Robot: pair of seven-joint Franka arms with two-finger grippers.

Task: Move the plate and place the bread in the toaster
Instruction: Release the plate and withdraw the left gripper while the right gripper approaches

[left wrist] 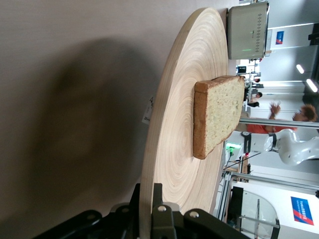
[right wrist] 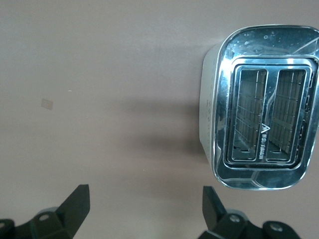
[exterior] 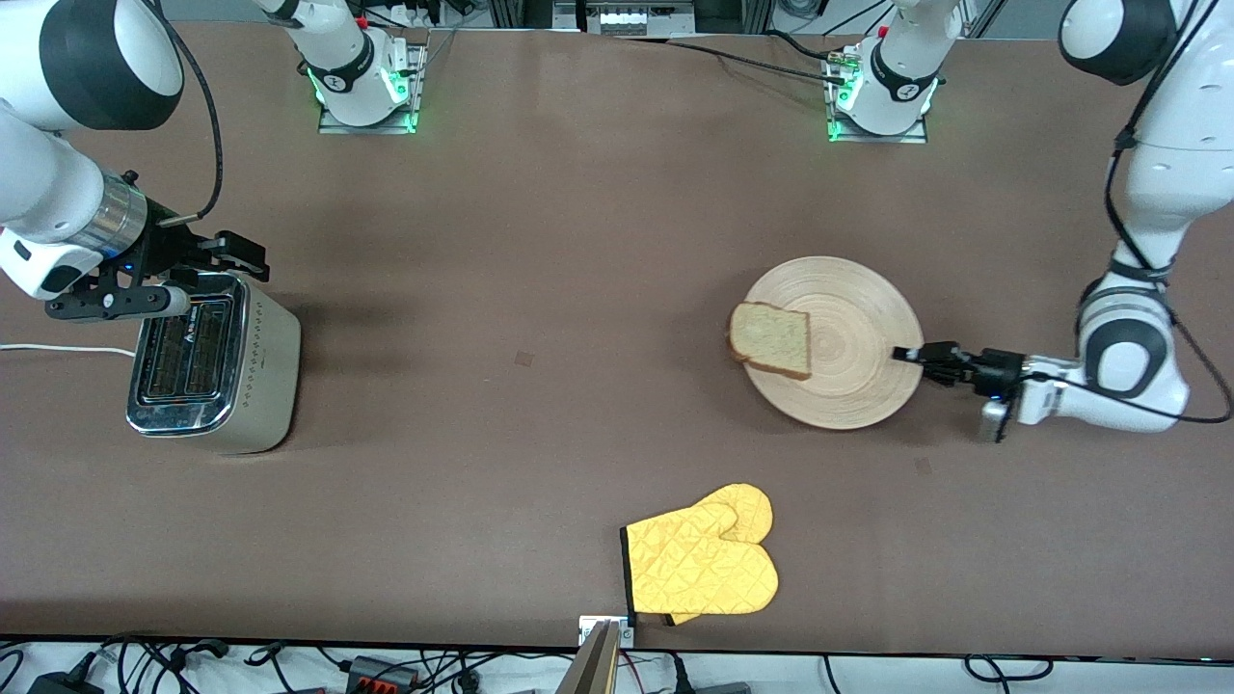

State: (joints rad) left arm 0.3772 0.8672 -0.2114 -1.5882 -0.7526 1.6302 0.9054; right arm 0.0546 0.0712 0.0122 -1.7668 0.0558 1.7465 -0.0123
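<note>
The round light-wood plate (exterior: pixel 853 294) lies toward the left arm's end of the table. The bread slice (exterior: pixel 769 338) rests on it, at the edge toward the toaster. My left gripper (exterior: pixel 904 354) is shut on the plate's rim; in the left wrist view its jaws (left wrist: pixel 149 199) pinch the plate (left wrist: pixel 169 119) edge, with the bread (left wrist: pixel 219 114) farther along and the toaster (left wrist: pixel 247 30) in the distance. The chrome two-slot toaster (exterior: pixel 207 361) stands at the right arm's end, slots empty. My right gripper (exterior: pixel 207 258) hangs open and empty over the table beside the toaster (right wrist: pixel 264 107).
A yellow oven mitt (exterior: pixel 704 564) lies near the table's front edge, nearer the front camera than the plate. The toaster's white cord (exterior: pixel 58 349) runs off the right arm's end of the table. Brown table lies between toaster and plate.
</note>
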